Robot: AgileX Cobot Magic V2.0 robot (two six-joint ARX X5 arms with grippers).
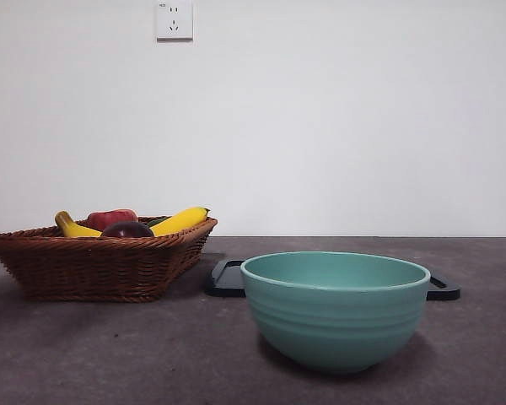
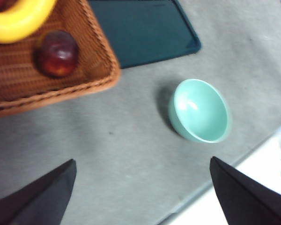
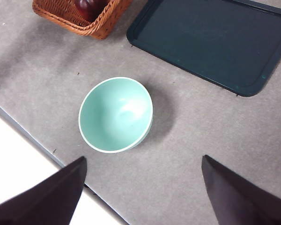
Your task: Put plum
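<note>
Dark plum (image 2: 56, 53) in wicker basket (image 1: 93, 261) | teal bowl (image 1: 335, 308) empty | left gripper (image 2: 143, 197), right gripper (image 3: 143, 192) wide, holding nothing

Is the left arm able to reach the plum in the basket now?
Probably yes. The plum lies uncovered in the basket, beside a banana, and the left tool is open above the table.

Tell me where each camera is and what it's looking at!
Front view: sits low at table height, looking level across at the teal bowl, the wicker basket and the wall; no robot parts show.
Left wrist view: looks down at the plum in the basket; the left gripper shows, jaws open.
Right wrist view: looks down at the bowl and dark tray; the right gripper shows, jaws open.
All three views share the bowl.
</note>
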